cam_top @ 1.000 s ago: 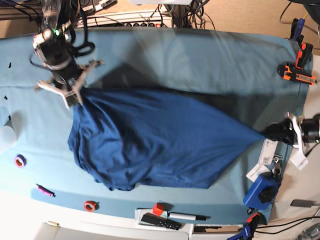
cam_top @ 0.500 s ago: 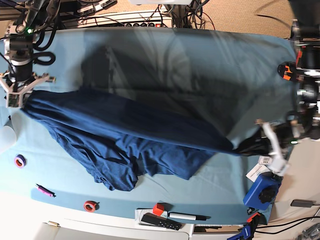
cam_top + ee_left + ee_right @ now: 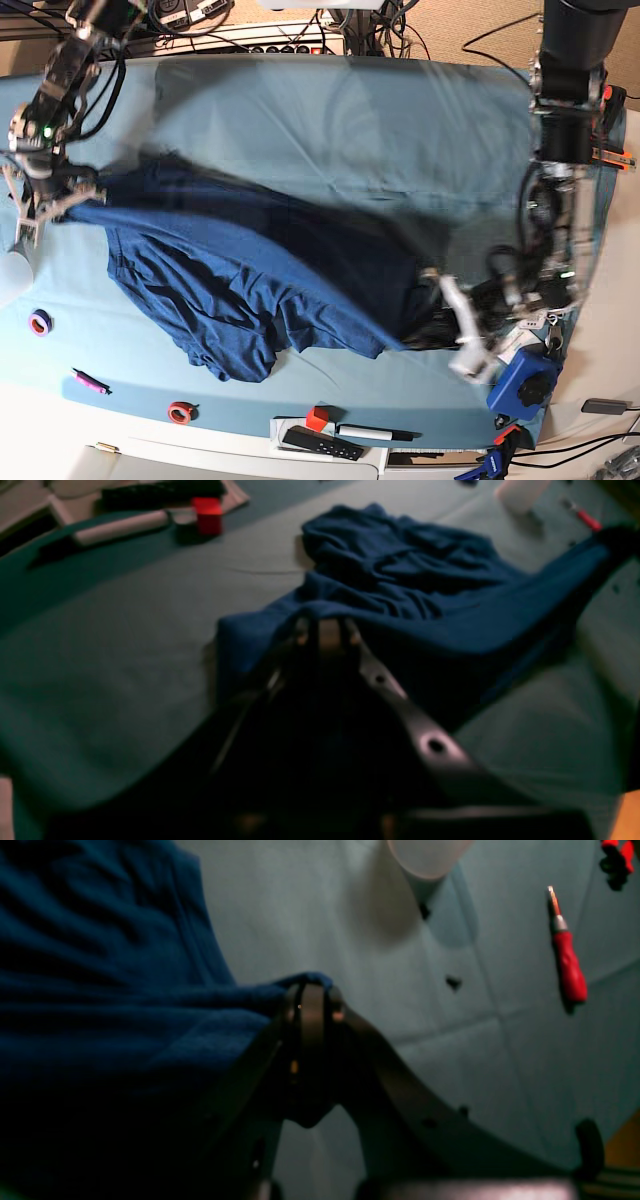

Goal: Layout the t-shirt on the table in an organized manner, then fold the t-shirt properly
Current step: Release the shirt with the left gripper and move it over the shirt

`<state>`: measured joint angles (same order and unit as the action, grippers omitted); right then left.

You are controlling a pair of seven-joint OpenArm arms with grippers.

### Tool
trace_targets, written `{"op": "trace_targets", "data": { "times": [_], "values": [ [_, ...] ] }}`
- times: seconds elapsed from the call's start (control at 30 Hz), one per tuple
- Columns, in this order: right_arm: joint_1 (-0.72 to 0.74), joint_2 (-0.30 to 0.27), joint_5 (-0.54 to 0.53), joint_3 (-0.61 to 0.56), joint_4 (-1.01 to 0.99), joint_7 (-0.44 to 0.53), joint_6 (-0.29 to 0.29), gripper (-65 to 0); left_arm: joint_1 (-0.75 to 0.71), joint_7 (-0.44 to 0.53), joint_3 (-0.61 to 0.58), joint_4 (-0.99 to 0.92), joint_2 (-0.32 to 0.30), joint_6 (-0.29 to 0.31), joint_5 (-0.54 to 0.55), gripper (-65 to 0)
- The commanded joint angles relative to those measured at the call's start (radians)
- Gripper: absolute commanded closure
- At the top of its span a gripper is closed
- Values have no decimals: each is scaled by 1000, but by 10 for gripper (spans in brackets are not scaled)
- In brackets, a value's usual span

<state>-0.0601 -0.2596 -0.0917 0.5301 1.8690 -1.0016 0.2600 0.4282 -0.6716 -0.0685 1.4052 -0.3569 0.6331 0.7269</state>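
The dark navy t-shirt point(image 3: 250, 280) hangs stretched and rumpled across the teal-covered table point(image 3: 300, 110), its lower part bunched on the cloth. At the left edge in the base view, my right gripper point(image 3: 45, 212) is shut on one corner of the shirt; the right wrist view shows the closed jaws point(image 3: 310, 995) pinching a fold of the t-shirt point(image 3: 100, 1015). Toward the front right, my left gripper point(image 3: 432, 328) is shut on the opposite end. In the left wrist view its tips point(image 3: 322, 630) sit under draped t-shirt point(image 3: 400, 580) fabric.
Along the front edge lie a purple tape ring point(image 3: 40, 322), pink pen point(image 3: 88, 381), red tape ring point(image 3: 180, 411), red block point(image 3: 317, 418), marker point(image 3: 372, 433) and remote point(image 3: 318, 442). A blue device point(image 3: 522, 385) sits front right, orange-black tools point(image 3: 595, 140) back right.
The right gripper swung out to the table's left edge with its corner. The left gripper moved in from the right edge toward the front centre, and the shirt's right part went from stretched to slack and bunched.
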Motion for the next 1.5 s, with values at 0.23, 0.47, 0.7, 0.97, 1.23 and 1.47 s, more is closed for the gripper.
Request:
{"op": "trace_targets", "data": {
  "times": [0.23, 0.47, 0.7, 0.97, 1.23, 1.47],
  "values": [
    [85, -18, 3, 6, 18, 26, -6, 0, 86, 216, -214, 14, 11, -195, -326, 0],
    [85, -18, 14, 6, 18, 21, -11, 0, 93, 299, -269, 14, 11, -372, -531, 0],
    [85, -18, 14, 6, 18, 21, -14, 0, 95, 260, -269, 15, 4, -459, -592, -414],
    [85, -18, 14, 6, 18, 16, -14, 0, 101, 121, -269, 15, -122, 14, -334, -365],
    [85, -18, 10, 6, 18, 14, -13, 0, 83, 142, -270, 16, -225, 65, -289, -330],
    [85, -18, 10, 6, 18, 6, -14, 0, 11, 230, -270, 14, -206, 24, -407, -330]
  ]
}}
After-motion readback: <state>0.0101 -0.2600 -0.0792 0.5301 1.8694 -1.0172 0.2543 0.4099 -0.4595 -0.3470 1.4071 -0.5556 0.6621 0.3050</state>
